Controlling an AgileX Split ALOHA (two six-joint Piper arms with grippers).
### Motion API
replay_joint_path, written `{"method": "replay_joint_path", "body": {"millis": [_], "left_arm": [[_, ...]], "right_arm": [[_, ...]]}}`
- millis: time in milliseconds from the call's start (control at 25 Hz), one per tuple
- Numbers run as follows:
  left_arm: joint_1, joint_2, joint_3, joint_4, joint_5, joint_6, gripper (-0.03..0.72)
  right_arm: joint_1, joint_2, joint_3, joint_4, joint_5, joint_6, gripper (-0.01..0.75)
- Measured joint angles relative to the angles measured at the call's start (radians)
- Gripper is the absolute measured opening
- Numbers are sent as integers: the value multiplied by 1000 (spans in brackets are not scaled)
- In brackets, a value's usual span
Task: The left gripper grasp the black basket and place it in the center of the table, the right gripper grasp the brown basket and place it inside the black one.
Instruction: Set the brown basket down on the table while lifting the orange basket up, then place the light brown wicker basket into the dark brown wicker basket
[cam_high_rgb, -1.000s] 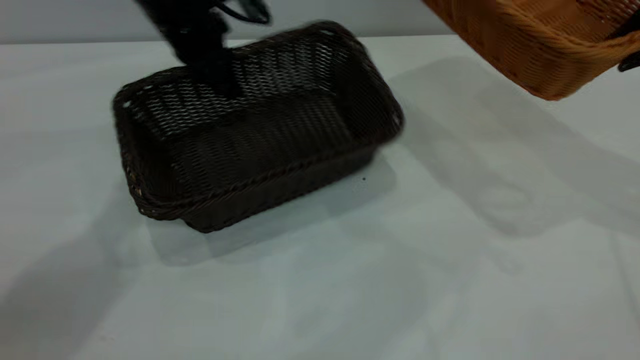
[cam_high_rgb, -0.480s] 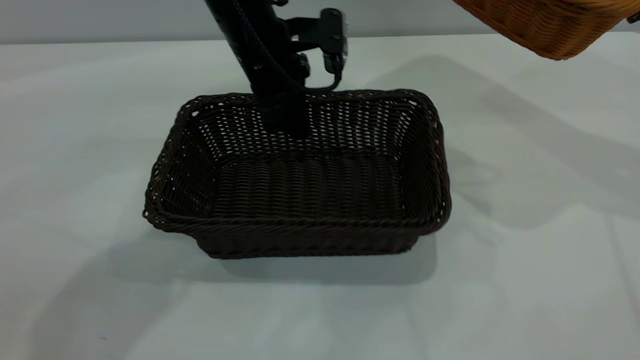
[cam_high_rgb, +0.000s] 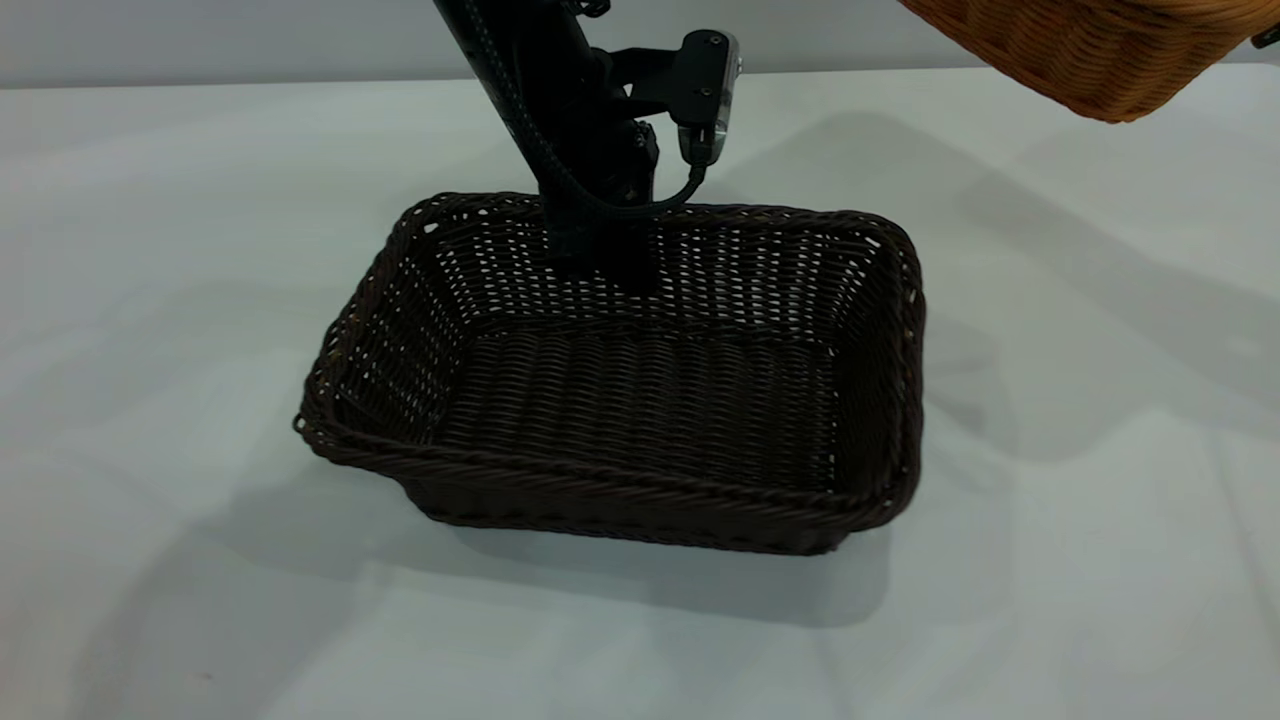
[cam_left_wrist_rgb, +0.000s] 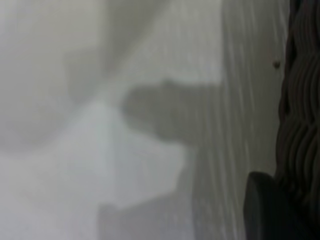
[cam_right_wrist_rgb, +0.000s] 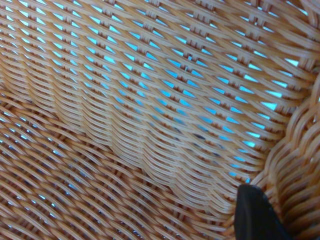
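Observation:
The black basket is at the middle of the table, open side up, low over or on the surface. My left gripper comes down from above and is shut on the basket's far wall. In the left wrist view one dark finger lies against the dark weave. The brown basket hangs in the air at the top right, partly out of view. My right gripper is shut on its wall; the right wrist view shows a finger against the orange-tan weave.
The left arm's wrist camera bracket sticks out above the black basket's far rim. Soft shadows of the arms and baskets lie on the table to the right.
The black basket has been carried right and towards the front, then turned slightly and levelled at the middle. The brown basket has risen further out of the top right.

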Motion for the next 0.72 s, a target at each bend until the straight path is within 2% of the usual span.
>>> {"method": "replay_joint_path", "body": {"millis": [40, 240, 320, 400, 560, 720], "left_arm": [[0, 4, 1, -17, -5, 1, 161], [-3, 1, 2, -72, -48, -1, 417], [-3, -16, 4, -71, -45, -9, 482], [-3, -52, 9, -60, -25, -31, 512], [16, -153, 9, 17, 54, -101, 520], [92, -251, 9, 155, 171, -186, 501]], "right_arm": [[0, 0, 0, 2, 0, 0, 154], [0, 0, 0, 6, 5, 0, 154], [0, 0, 0, 9, 5, 0, 153], [0, 0, 0, 9, 5, 0, 154], [0, 0, 0, 9, 3, -1, 154], [0, 0, 0, 7, 1, -2, 154]]}}
